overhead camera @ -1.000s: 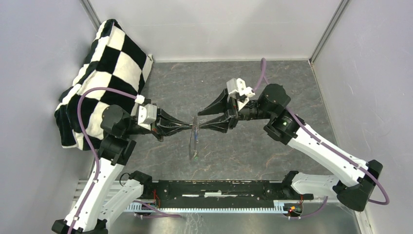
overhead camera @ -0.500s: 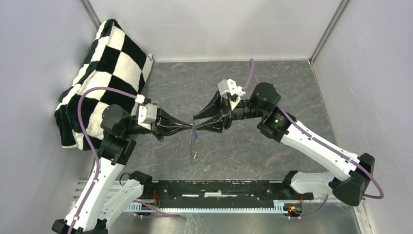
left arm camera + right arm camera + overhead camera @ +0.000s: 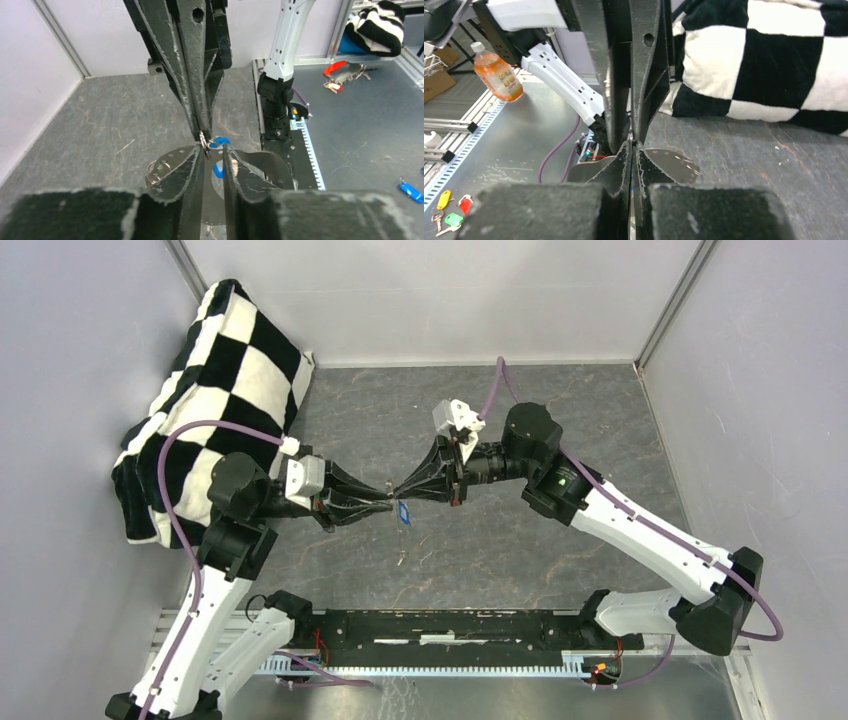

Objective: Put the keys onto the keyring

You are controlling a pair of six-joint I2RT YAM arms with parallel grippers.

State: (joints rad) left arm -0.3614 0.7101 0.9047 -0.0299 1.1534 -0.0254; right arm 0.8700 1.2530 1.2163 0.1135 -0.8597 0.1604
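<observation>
My right gripper [image 3: 399, 491] is shut on the keyring [image 3: 205, 141], a thin metal loop pinched at its fingertips [image 3: 199, 131]. In the right wrist view [image 3: 632, 145] its jaws are pressed together on a thin sliver. My left gripper [image 3: 387, 499] meets it tip to tip. In the left wrist view [image 3: 213, 150] its fingers stand slightly apart, with the keyring beside the left finger. The blue-headed key [image 3: 403, 511] hangs just below the tips and also shows in the left wrist view [image 3: 218, 142]. A small metal bit [image 3: 401, 560] hangs lower. The green key shows at the bottom left of the right wrist view.
A black-and-white checkered pillow [image 3: 215, 370] leans in the back left corner. Grey walls close the table on three sides. The black mounting rail [image 3: 450, 625] runs along the near edge. Other tagged keys [image 3: 340, 75] lie outside the enclosure.
My right gripper has moved left to the left gripper's tips and closed its jaws. The keyring's hanging loop now looks thinner and shorter. The left arm has barely moved.
</observation>
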